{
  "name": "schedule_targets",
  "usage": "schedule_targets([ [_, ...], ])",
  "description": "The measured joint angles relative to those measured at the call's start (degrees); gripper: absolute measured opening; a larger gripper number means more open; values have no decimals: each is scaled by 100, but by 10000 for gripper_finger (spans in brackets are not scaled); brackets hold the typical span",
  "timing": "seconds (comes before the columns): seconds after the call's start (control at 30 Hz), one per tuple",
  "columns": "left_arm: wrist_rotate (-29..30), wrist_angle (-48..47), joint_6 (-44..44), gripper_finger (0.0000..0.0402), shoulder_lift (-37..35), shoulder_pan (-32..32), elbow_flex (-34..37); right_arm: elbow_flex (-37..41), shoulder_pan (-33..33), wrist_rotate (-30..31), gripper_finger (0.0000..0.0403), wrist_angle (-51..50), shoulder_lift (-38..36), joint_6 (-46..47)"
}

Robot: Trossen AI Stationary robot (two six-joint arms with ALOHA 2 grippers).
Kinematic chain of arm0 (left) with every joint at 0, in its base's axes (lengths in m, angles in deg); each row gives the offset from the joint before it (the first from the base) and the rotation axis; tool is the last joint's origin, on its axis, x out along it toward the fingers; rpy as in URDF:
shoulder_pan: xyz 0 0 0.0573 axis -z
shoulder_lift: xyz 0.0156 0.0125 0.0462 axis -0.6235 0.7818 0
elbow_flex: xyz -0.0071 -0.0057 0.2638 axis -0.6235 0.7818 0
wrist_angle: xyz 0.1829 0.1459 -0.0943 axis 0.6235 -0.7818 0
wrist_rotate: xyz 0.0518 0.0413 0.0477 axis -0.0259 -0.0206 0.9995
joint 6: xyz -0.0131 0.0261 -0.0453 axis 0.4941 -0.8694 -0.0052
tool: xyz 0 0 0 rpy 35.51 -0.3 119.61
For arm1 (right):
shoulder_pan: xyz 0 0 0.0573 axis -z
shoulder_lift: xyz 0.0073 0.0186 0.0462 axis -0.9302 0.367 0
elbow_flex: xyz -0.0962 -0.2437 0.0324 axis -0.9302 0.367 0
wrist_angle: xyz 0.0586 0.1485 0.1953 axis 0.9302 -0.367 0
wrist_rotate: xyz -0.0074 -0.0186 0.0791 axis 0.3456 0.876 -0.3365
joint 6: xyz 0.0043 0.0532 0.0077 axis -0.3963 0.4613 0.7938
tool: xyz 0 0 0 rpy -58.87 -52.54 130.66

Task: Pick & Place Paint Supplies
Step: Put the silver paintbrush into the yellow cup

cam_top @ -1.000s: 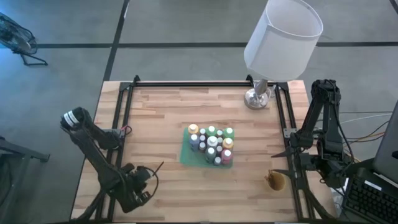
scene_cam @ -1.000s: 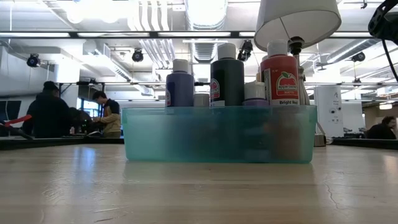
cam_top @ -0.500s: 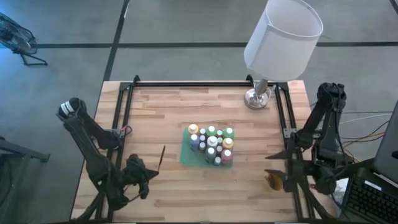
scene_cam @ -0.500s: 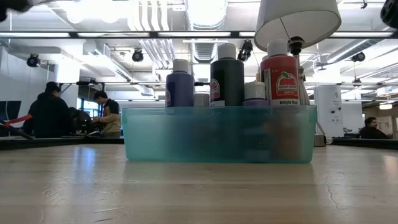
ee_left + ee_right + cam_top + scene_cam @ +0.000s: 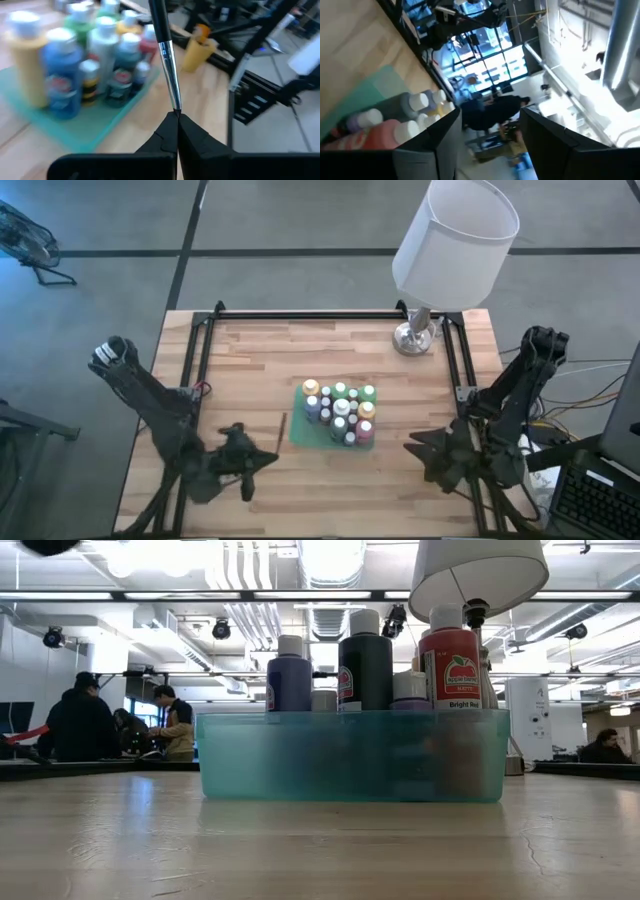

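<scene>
Several paint bottles stand in a teal tray at the table's middle. My left gripper, near-left of the tray, is shut on a thin dark-handled brush, and in the left wrist view the brush points toward the bottles. My right gripper hovers near-right of the tray, over the spot of the tan cup. It is open, with nothing between its fingers. My left gripper pinches the brush at the thin end of its silver ferrule, between its two fingertips. The brush sticks out ahead of the fingers, roughly along them, handle away. It is lifted clear of the table, slanting toward the far edge.
A white-shaded lamp stands on its metal base at the far right of the table. Black frame rails run along both sides. Bare wood lies left of the tray. People sit in the room beyond.
My left gripper has risen and gone toward the table's right, toward the tray, tipping up from pointing down to nearly level, with the brush still pinched and carried along. My right gripper has swung from the right rail toward the table's left, over the cup, rolling as it went.
</scene>
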Motion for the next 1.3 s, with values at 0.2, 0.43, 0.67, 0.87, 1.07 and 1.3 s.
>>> schedule_targets([
  [0.2,-1880,1487,-1793,0,-9,-1128,0,-50,220,-344,183,539,324,-1010],
  [0.43,-3824,1908,-1973,0,-9,-2430,0,-421,360,-720,169,534,609,-1534],
  [0.67,-5063,2706,-1850,0,3,-3031,0,-873,819,-1157,179,528,847,-2380],
  [0.87,-5179,2815,-1842,0,7,-3183,0,-1213,1339,-1436,189,529,1021,-3094],
  [1.07,-5196,3003,-1772,0,11,-3233,0,-1569,1852,-1796,184,516,1303,-3655],
  [1.3,-5190,3043,-1388,0,11,-3246,0,-2021,2163,-1847,170,498,1818,-4534],
])
